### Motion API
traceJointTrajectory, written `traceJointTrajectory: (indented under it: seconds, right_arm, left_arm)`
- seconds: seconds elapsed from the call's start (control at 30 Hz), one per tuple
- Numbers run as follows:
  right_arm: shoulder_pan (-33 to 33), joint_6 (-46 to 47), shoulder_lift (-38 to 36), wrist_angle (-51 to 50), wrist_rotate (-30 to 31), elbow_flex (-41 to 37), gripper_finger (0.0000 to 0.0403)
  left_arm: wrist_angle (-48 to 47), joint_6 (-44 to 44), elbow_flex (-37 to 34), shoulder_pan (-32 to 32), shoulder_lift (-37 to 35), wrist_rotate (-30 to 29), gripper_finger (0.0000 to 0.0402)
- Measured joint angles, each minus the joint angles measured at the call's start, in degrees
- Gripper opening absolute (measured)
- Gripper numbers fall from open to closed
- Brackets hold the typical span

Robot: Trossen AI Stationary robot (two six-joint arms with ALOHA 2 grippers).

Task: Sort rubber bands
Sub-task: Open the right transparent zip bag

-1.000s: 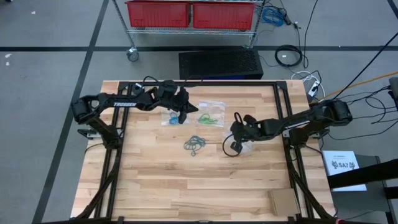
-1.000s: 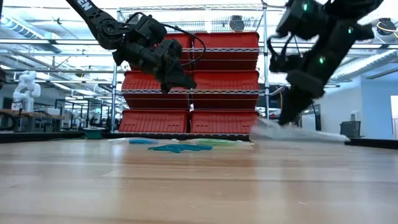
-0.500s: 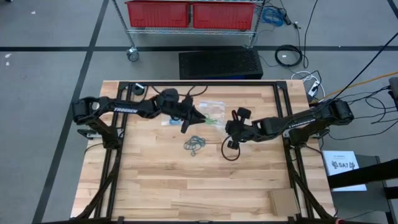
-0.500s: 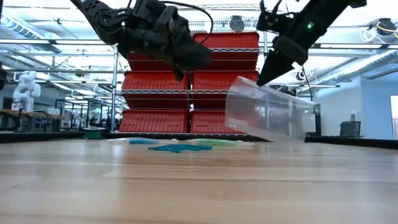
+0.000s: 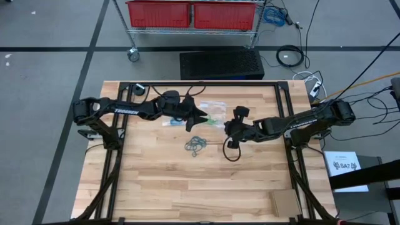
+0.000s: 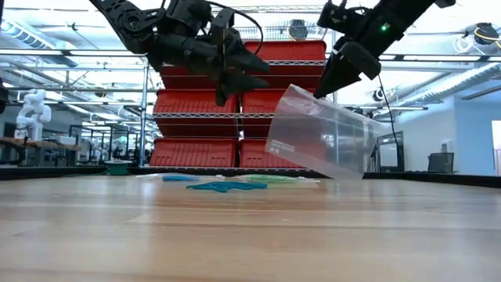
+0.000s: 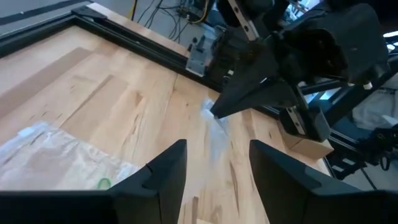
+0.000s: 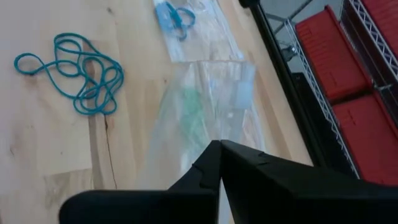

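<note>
A loose heap of dark teal rubber bands (image 5: 195,145) (image 8: 74,71) lies on the wooden table. Farther back lie a clear bag with green bands (image 5: 212,115) (image 7: 62,155) and one with blue bands (image 5: 169,120) (image 8: 177,17). My right gripper (image 5: 226,127) (image 6: 323,92) (image 8: 219,149) is shut on a third clear bag (image 6: 321,137), raised over the table right of the heap. My left gripper (image 5: 203,116) (image 6: 262,72) (image 7: 214,168) hovers open just left of that bag, its fingers pointing at it with nothing between them. My right gripper pinches the clear bag's upper edge (image 6: 333,94) between its two shut fingers, coming from above and slanting down. The bag hangs tilted below the fingers, its mouth toward my left gripper. Whether its lowest corner (image 6: 356,174) touches the table, I cannot tell.
A black frame rail (image 5: 200,83) runs round the tabletop. A piece of cardboard (image 5: 284,201) lies at the near right corner. Red bins on a wire shelf (image 6: 235,110) stand beyond the far edge. Bare wood (image 5: 187,181) stretches toward the near edge.
My right gripper has risen and rolled, lifting the clear bag off the table so that it now hangs tilted below the fingers. My left gripper has moved toward the table's right, closer to the bag, and has opened.
</note>
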Motion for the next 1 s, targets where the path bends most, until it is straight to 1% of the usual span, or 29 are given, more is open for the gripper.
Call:
traceJointTrajectory:
  seconds: [0.2,0.4,0.57,1.0]
  right_arm:
    - [0.0,-2.32,0.0,1.42,0.0,0.0,0.0]
    - [0.0,-2.55,0.0,1.49,0.54,0.0,0.0]
    - [0.0,-2.91,0.0,1.48,0.95,0.0,0.0]
    - [0.0,-3.7,0.0,1.54,0.97,0.0,0.0]
  left_arm:
    - [-0.47,0.08,2.64,-1.13,1.41,-0.78,0.018]
    - [-5.13,0.42,6.25,-1.89,5.49,-0.78,0.018]
    - [-4.64,0.38,7.89,-1.89,6.7,-0.76,0.018]
    - [-4.91,0.37,8.54,-2.17,7.51,-0.78,0.018]
